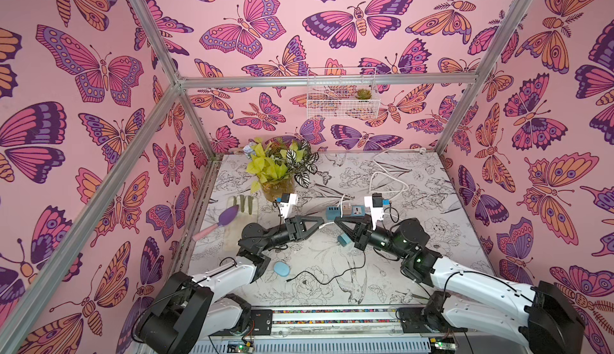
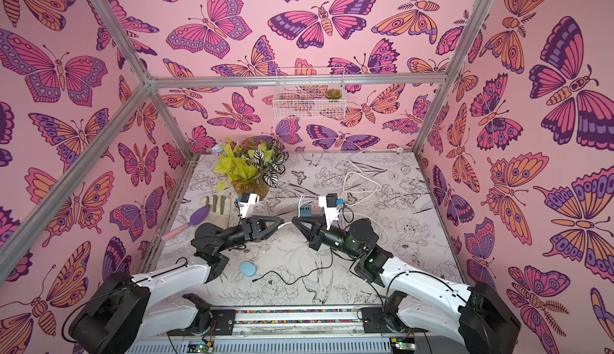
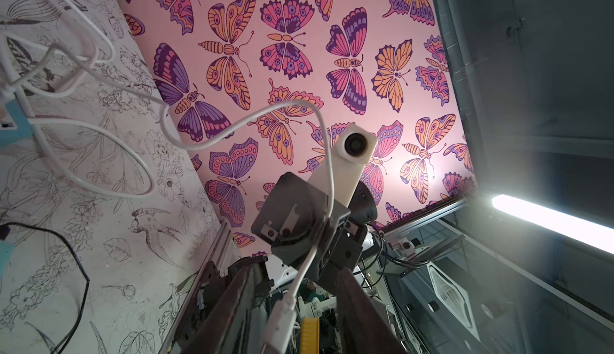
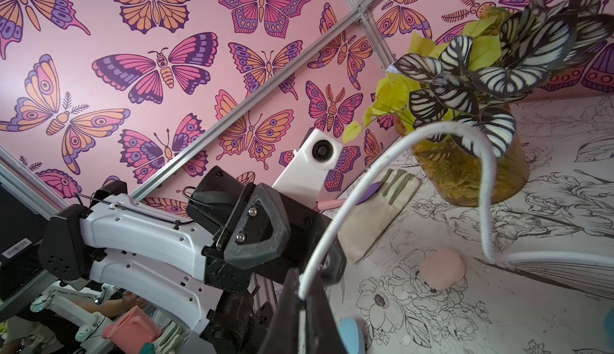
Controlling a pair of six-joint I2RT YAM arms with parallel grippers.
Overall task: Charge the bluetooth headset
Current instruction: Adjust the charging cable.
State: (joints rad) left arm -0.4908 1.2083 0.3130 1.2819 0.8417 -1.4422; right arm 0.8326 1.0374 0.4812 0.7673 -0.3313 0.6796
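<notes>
Desk [image 1: 445,222], flower-printed, carries all items. Left fingers [image 1: 319,224]: part-open astride the white plug [image 3: 282,315], a gap showing on one side, so no firm hold is apparent. Right fingers [image 1: 337,221]: closed on the white cable [image 4: 486,202] just behind that plug, probably to steady the end for a handover at mid-desk. Potted plant [image 1: 279,169], far left corner, clear of the work. Glove [image 1: 247,204] and purple spade [image 1: 227,216], left side, unrelated. Blue power strip [image 1: 345,212], just behind the fingers; the white cable appears to run from it. Light blue oval case [image 1: 281,268], taken to be the headset, lies near the front beside the left forearm, well apart from the plug. Black cable [image 3: 88,281] lies loose between case and fingers, a likely snag.
</notes>
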